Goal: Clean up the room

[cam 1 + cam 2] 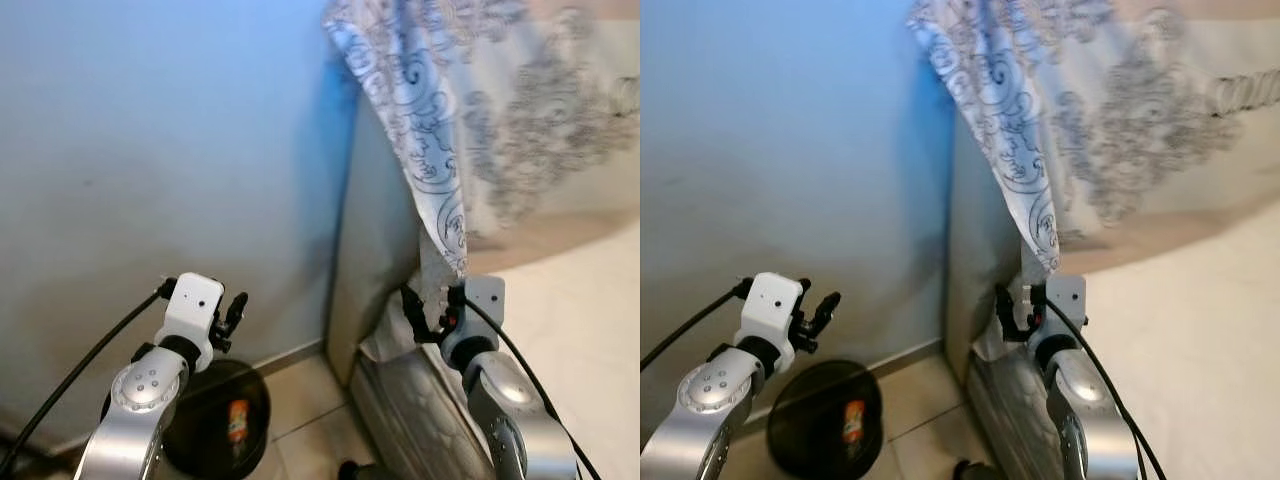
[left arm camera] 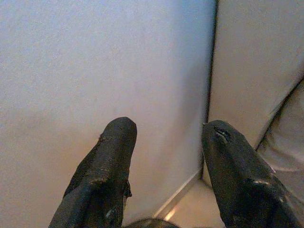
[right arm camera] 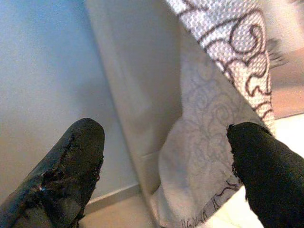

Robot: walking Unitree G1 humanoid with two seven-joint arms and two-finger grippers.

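Right wrist view showed the right gripper [image 3: 166, 166] spread apart, the hanging patterned cloth [image 3: 209, 128] at its one o'clock, nearer than the likewise spread left gripper [image 2: 166, 166]

One patterned cloth [image 1: 440, 110] hangs at one o'clock, one black bin [image 1: 215, 420] sits at seven o'clock, and two grippers are raised: left gripper [image 1: 232, 318], right gripper [image 1: 428, 308].

Both arms raised, fingers apart.

White blanket [image 1: 450, 110] with grey scrollwork, pale blue wall [image 1: 160, 140], black bin [image 1: 215, 420]
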